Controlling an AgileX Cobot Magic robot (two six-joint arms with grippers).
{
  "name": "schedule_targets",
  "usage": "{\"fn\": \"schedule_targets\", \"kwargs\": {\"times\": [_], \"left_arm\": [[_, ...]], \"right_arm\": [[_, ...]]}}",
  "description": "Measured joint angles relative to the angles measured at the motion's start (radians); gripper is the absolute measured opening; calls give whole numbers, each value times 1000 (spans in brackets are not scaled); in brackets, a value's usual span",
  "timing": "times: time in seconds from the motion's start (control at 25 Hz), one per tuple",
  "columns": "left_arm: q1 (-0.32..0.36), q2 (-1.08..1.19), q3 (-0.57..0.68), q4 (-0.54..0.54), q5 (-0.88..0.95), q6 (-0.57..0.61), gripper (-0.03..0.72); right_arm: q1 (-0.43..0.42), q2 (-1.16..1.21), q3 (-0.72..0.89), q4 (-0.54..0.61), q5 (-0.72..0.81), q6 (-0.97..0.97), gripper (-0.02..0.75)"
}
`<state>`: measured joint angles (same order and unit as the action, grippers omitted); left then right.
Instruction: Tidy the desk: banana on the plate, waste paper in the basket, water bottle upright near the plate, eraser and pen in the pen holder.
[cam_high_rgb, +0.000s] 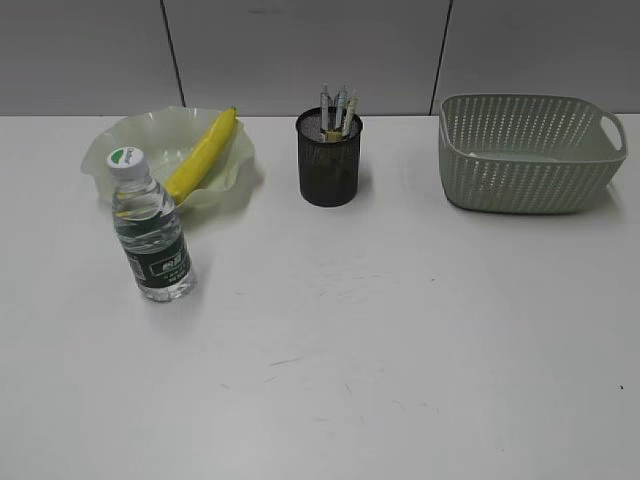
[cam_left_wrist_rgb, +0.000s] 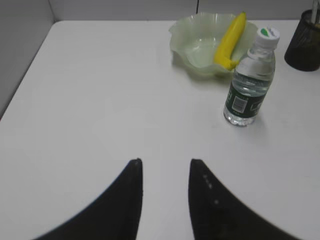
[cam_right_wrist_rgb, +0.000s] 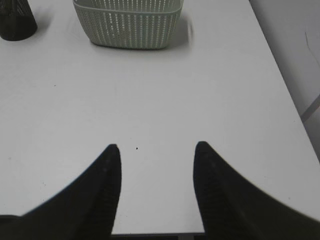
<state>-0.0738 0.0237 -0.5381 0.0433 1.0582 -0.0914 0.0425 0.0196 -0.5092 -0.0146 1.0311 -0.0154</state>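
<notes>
The banana (cam_high_rgb: 205, 152) lies in the pale green plate (cam_high_rgb: 130, 140) at the back left of the desk (cam_high_rgb: 400, 330). The water bottle (cam_high_rgb: 150, 230) stands upright just in front of the plate. The black pen holder (cam_high_rgb: 328, 160) holds several pens (cam_high_rgb: 338, 108); the eraser is not visible. The basket (cam_high_rgb: 528, 152) stands at the back right; the waste paper is not visible. My left gripper (cam_left_wrist_rgb: 165, 162) is open and empty, well short of the bottle (cam_left_wrist_rgb: 249, 85), plate (cam_left_wrist_rgb: 192, 40) and banana (cam_left_wrist_rgb: 230, 37). My right gripper (cam_right_wrist_rgb: 156, 147) is open and empty, in front of the basket (cam_right_wrist_rgb: 127, 22).
The pen holder shows at the edge of the left wrist view (cam_left_wrist_rgb: 305, 47) and of the right wrist view (cam_right_wrist_rgb: 15, 20). The desk's front edge lies just under the right gripper (cam_right_wrist_rgb: 150, 234). A grey wall runs behind the desk.
</notes>
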Motion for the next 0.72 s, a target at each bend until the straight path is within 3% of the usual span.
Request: {"fn": "schedule_targets", "kwargs": {"times": [0.72], "left_arm": [[4, -29, 0, -2, -2, 0, 237]], "right_arm": [[-14, -26, 0, 7, 2, 0, 384]]}}
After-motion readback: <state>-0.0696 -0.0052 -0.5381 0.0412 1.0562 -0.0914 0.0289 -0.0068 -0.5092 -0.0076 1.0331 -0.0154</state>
